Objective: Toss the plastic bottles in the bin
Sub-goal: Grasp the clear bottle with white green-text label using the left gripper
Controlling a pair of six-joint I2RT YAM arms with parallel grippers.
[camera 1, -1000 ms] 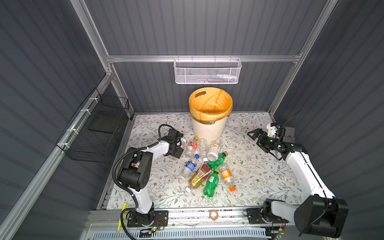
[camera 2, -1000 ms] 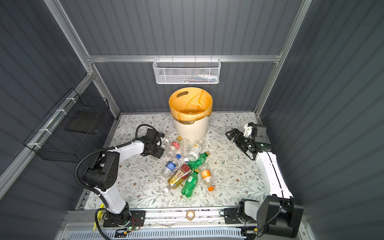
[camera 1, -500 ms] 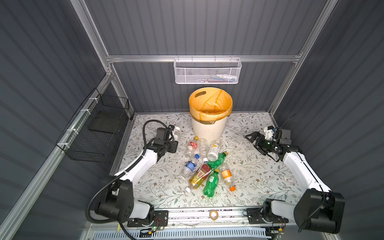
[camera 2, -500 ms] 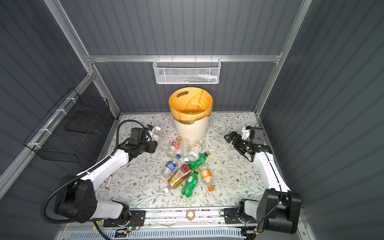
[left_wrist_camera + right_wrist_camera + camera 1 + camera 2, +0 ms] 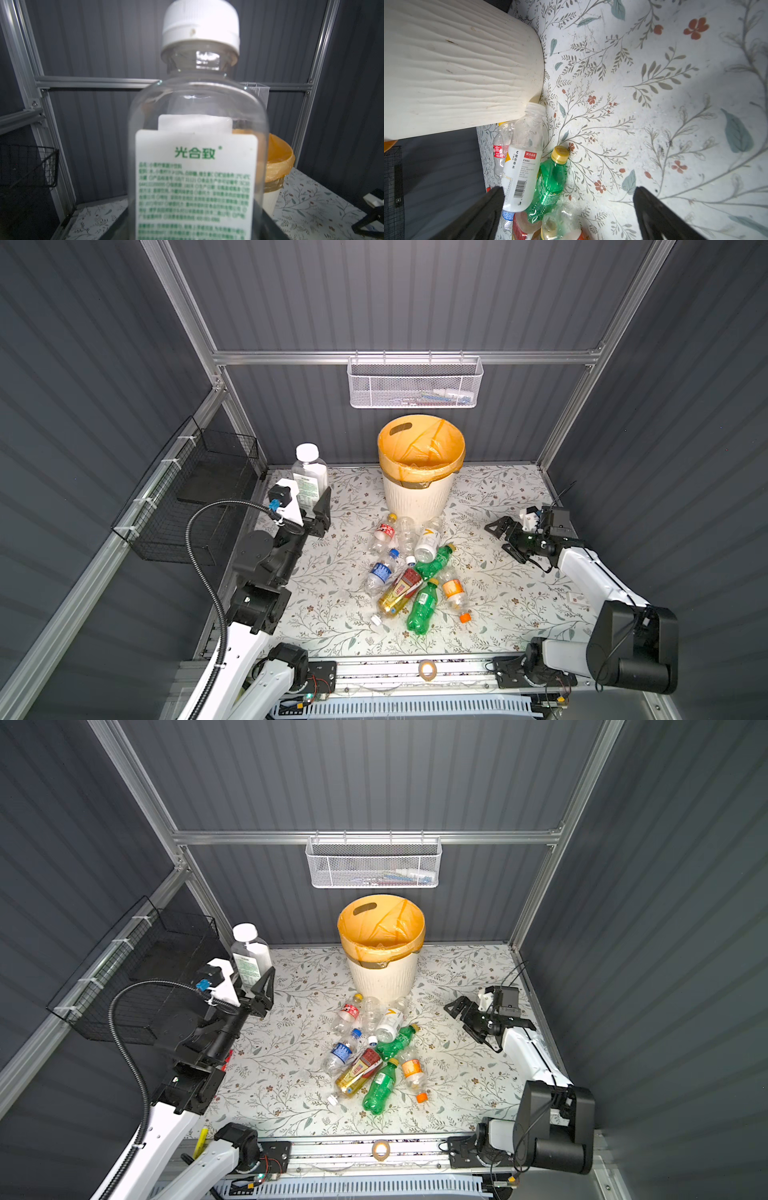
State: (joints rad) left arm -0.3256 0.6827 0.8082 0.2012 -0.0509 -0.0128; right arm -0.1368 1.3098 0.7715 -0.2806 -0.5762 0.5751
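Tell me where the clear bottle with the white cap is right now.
In both top views the clear bottle is held cap-up in the left gripper, on the left side between the black wire basket and the bin.

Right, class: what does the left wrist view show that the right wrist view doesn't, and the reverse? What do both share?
Left wrist only: a clear white-capped bottle, close up, and the white mesh basket behind it. Right wrist only: a green bottle and a white-labelled bottle lying flat. Both: the bin, the floral table and part of the right gripper.
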